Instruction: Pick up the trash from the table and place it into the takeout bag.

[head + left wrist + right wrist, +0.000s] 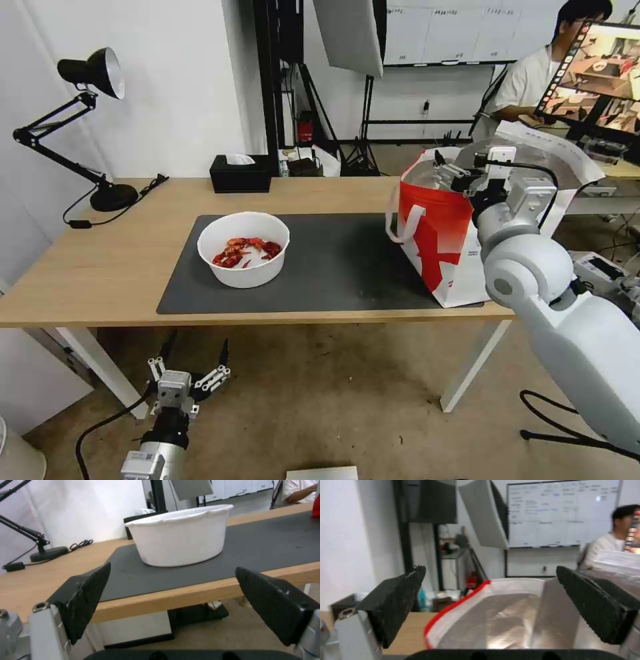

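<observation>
While the left arm sits idle and the right arm moves, with nothing held, key relation: bowl lies ahead of the left fingers.
left gripper (192, 365): in front of the tabletop (100, 267) front edge, fingers (90, 597) spread wide, empty.
bowl of crayfish shells (244, 249): upright on dark mat (347, 267), beyond the fingers, centred between them in the left wrist view; round, no long axis.
right gripper (445, 171): at mouth of takeout bag (437, 247), fingers (396, 605) wide, empty; foil lining just beyond.
nearer arm: left, by my judgement.
risk: shells spill if tilted.
</observation>
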`<state>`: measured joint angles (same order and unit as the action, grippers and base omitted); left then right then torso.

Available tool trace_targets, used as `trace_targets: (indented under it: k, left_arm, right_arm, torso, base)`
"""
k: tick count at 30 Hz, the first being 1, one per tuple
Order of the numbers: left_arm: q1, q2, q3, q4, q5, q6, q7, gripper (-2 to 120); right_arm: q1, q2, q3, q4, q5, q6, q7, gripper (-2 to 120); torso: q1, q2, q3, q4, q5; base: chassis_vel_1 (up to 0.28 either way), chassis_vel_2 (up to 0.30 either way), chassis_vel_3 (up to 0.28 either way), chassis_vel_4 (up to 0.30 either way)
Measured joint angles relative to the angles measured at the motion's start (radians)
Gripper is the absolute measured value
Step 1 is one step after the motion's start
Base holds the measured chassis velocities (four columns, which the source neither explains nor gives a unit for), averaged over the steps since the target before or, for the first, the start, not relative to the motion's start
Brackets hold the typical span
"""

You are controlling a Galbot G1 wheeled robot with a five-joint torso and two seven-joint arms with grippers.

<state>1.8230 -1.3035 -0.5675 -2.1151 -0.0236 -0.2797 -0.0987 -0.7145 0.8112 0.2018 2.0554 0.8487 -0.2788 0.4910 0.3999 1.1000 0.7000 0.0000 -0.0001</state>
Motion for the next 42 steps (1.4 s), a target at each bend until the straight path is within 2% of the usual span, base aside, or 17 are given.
trace_targets:
  k: [7,9,10,13,15,22,25,30,33,42]
  left_arm:
    - [-0.003,-0.002,0.003,-0.002,0.0,0.0,0.0,100]
    - [-0.006,-0.001,0.003,-0.002,0.0,0.0,0.0,100]
    - [-0.006,-0.001,0.003,-0.002,0.0,0.0,0.0,100]
    - [-0.009,-0.002,0.006,-0.005,0.0,0.0,0.0,100]
    - [-0.009,-0.003,0.007,-0.005,0.0,0.0,0.0,100]
    - [-0.007,-0.009,0.008,-0.01,0.001,-0.003,0.0,100]
    - [-0.005,-0.009,0.006,-0.011,0.001,-0.007,0.0,100]
    - [-0.006,-0.01,0.009,-0.009,0.002,-0.008,0.0,100]
    - [-0.009,-0.012,0.016,-0.005,0.006,-0.009,0.001,100]
    - [-0.013,-0.015,0.027,0.009,0.012,-0.01,0.001,100]
  right_arm:
    - [-0.112,-0.042,0.057,0.077,0.016,0.051,-0.142,100]
    - [-0.169,-0.054,0.09,0.103,0.019,0.083,-0.222,100]
    - [-0.169,-0.054,0.09,0.103,0.019,0.083,-0.222,100]
    - [-0.263,-0.06,0.122,0.134,0.011,0.152,-0.324,100]
    - [-0.281,-0.06,0.124,0.139,0.003,0.163,-0.336,100]
    - [-0.467,-0.019,0.139,0.156,-0.111,0.279,-0.427,100]
    - [-0.585,0.026,0.152,0.129,-0.2,0.383,-0.482,100]
    - [-0.671,0.077,0.153,0.079,-0.291,0.467,-0.497,100]
    - [-0.769,0.139,0.139,0.034,-0.394,0.508,-0.459,100]
    - [-0.856,0.235,0.075,-0.053,-0.476,0.536,-0.416,100]
  torso:
    - [0.0,0.0,0.0,0.0,0.0]
    - [0.0,0.0,0.0,0.0,0.0]
    - [0.0,0.0,0.0,0.0,0.0]
    - [0.0,0.0,0.0,-0.0001,0.0001]
    - [0.0,0.0,0.0,-0.0001,0.0]
    - [0.0,0.0,0.0,-0.0001,0.0001]
    - [0.0,0.0,0.0,-0.0001,0.0001]
    - [0.0,0.0,0.0,0.0001,0.0002]
    - [0.0,0.0,0.0,-0.0001,0.0001]
    - [0.0,0.0,0.0,-0.0001,-0.0001]
  base:
    - [0.0,0.0,0.0,0.0]
    - [0.0,0.0,0.0,0.0]
    - [0.0,0.0,0.0,0.0]
    - [0.0,0.0,0.0,0.0]
    - [0.0,0.0,0.0,0.0]
    - [0.0,0.0,0.0,0.0]
    - [0.0,0.0,0.0,0.0]
    - [0.0,0.0,0.0,0.0]
    - [0.0,0.0,0.0,0.0]
    - [0.0,0.0,0.0,0.0]
